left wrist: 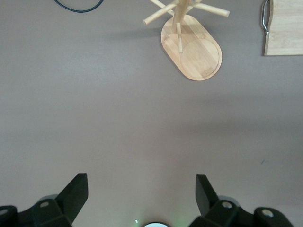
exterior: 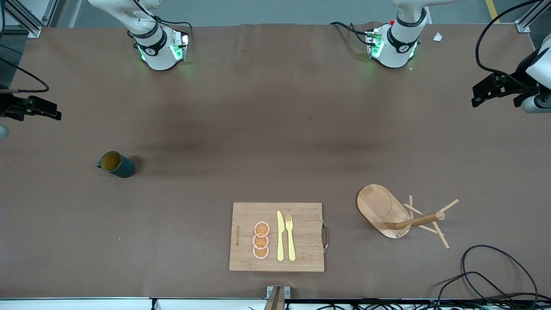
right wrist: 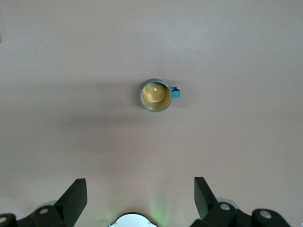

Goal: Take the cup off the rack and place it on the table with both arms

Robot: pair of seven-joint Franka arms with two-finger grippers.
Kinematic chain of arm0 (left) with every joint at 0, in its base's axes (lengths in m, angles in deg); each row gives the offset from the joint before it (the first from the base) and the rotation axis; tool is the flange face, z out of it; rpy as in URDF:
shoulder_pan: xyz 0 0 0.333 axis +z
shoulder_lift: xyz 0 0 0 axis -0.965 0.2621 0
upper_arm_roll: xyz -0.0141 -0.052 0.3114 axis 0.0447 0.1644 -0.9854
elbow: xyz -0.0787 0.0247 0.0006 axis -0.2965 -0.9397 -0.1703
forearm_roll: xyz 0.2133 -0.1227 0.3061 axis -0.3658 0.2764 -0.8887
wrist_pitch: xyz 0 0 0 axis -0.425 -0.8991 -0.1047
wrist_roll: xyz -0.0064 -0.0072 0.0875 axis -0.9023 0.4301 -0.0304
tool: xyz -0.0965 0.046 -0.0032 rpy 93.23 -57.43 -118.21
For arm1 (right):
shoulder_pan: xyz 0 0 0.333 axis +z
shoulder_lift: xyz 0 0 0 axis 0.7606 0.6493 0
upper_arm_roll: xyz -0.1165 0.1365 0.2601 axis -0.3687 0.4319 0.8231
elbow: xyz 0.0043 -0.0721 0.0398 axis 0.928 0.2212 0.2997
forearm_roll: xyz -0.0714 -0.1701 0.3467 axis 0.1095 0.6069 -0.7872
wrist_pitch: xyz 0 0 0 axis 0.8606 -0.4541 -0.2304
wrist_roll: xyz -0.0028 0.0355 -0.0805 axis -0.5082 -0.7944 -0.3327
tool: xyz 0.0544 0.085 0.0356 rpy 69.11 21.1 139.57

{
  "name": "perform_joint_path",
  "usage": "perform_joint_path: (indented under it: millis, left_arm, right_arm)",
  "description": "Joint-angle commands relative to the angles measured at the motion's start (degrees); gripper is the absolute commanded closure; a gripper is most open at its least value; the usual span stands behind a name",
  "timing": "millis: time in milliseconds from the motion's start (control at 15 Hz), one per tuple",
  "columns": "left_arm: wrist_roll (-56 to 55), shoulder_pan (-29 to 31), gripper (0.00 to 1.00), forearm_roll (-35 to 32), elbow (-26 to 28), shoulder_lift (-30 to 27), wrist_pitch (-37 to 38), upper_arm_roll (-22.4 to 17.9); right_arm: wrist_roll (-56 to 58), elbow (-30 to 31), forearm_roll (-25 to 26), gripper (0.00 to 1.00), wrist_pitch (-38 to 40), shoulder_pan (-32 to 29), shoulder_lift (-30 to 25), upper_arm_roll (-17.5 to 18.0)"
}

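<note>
The cup (exterior: 116, 164) stands upright on the table (exterior: 267, 142), toward the right arm's end, with its tan inside showing and its small handle pointing toward that end's edge. It is off the rack and well apart from it. Nothing touches the cup.

The rack (exterior: 398, 213) stands on its oval base toward the left arm's end of the table, nearer to the front camera than the cup. Its post and thin pegs are bare.

The right gripper (exterior: 32, 107) hangs over the table's edge at the right arm's end, up in the air. In the right wrist view its two fingers (right wrist: 73, 196) are spread wide apart with only bare table between them; they hold nothing and touch nothing. The cup (right wrist: 156, 95) shows in that view well clear of the fingers.

The left gripper (exterior: 495, 88) hangs over the table's edge at the left arm's end, also raised. In the left wrist view its fingers (left wrist: 75, 191) are likewise wide apart and empty, in contact with nothing. The rack (left wrist: 191, 45) shows in that view, well clear of them.

A bamboo cutting board (exterior: 277, 237) lies between cup and rack, close to the table's front edge. On it rest three orange slices (exterior: 261, 240), a yellow knife (exterior: 280, 236) and a yellow fork (exterior: 290, 237), side by side. A black cable (exterior: 490, 275) lies looped near the rack at the table's corner.
</note>
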State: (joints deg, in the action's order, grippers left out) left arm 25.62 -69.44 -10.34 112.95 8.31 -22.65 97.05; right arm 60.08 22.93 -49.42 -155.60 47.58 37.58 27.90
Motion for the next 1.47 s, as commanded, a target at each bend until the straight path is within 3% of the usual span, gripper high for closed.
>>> perform_joint_path:
  millis: [0,533,1400]
  left_arm:
    - [2.2,0.3,0.00,1.2,1.9,-2.3,-0.4,0.0]
    - [0.7,0.2,0.00,1.4,1.9,-2.1,-1.2,1.7]
    - [1.5,0.2,0.00,1.4,0.1,-1.3,-1.0,1.7]
  right_arm:
    - [-0.7,3.9,-0.6,0.00,-0.6,-0.1,-3.6,0.2]
    - [-0.5,8.9,0.3,0.00,-3.0,1.8,-8.6,0.1]
    - [-0.4,2.8,0.2,0.00,0.1,1.7,-8.3,0.2]
